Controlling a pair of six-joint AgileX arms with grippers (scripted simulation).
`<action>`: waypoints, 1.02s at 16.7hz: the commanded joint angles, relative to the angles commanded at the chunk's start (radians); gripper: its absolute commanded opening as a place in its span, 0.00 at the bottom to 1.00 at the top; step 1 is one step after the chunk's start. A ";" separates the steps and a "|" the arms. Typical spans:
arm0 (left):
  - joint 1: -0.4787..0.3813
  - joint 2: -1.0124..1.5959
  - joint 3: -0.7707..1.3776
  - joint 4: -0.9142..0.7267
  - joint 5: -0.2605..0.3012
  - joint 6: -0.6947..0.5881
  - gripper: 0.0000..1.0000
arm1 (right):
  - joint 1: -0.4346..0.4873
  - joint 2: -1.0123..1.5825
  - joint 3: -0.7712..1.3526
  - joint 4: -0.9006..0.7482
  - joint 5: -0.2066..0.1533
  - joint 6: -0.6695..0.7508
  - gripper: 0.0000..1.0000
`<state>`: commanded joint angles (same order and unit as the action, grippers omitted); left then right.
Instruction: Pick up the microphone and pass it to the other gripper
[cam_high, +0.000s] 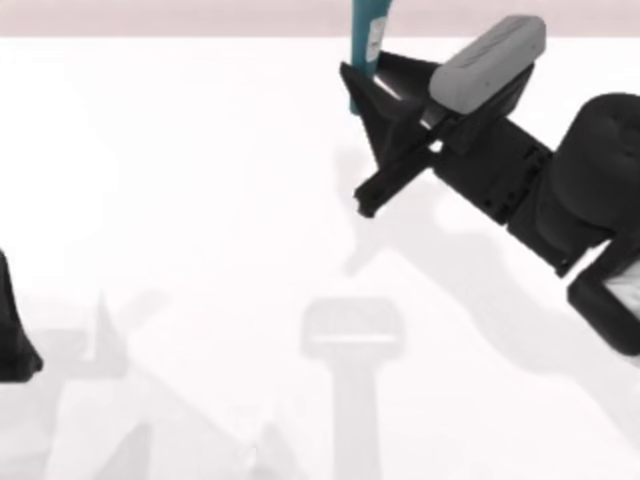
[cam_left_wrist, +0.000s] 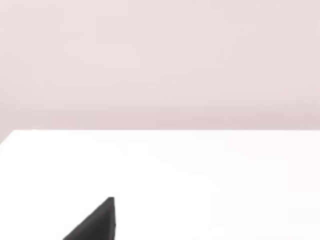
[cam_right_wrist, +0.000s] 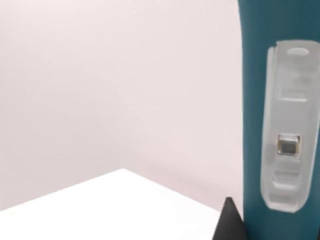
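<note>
The microphone (cam_high: 366, 40) hangs high over the table's far edge. Only its teal handle shows in the top view; its head is out of view. My right gripper (cam_high: 362, 88) is shut on the handle, reaching in from the right. In the right wrist view the handle (cam_right_wrist: 252, 125) with its white switch strip (cam_right_wrist: 290, 125) stands upright, close to one black fingertip (cam_right_wrist: 229, 224). My left gripper (cam_high: 12, 340) sits low at the left edge of the table, far from the microphone. One of its fingers (cam_left_wrist: 100, 225) shows off to the side over bare table, with nothing beside it.
The white table (cam_high: 200, 200) carries only shadows. The right arm's thick black body (cam_high: 560, 190) and grey wrist block (cam_high: 490, 60) fill the far right. A pale pink wall (cam_left_wrist: 160, 60) rises behind the table's far edge.
</note>
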<state>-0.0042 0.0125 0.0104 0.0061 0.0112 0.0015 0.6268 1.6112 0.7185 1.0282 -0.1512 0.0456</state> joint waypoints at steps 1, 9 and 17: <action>-0.007 0.021 0.017 0.010 0.018 0.002 1.00 | 0.000 0.000 0.000 0.000 0.000 0.000 0.00; -0.123 0.547 0.332 0.192 0.351 0.049 1.00 | 0.000 0.000 0.000 0.000 0.000 0.000 0.00; -0.250 1.117 0.667 0.384 0.710 0.097 1.00 | 0.000 0.000 0.000 0.000 0.000 0.000 0.00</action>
<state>-0.2546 1.1290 0.6777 0.3904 0.7208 0.0981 0.6268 1.6112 0.7185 1.0282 -0.1512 0.0456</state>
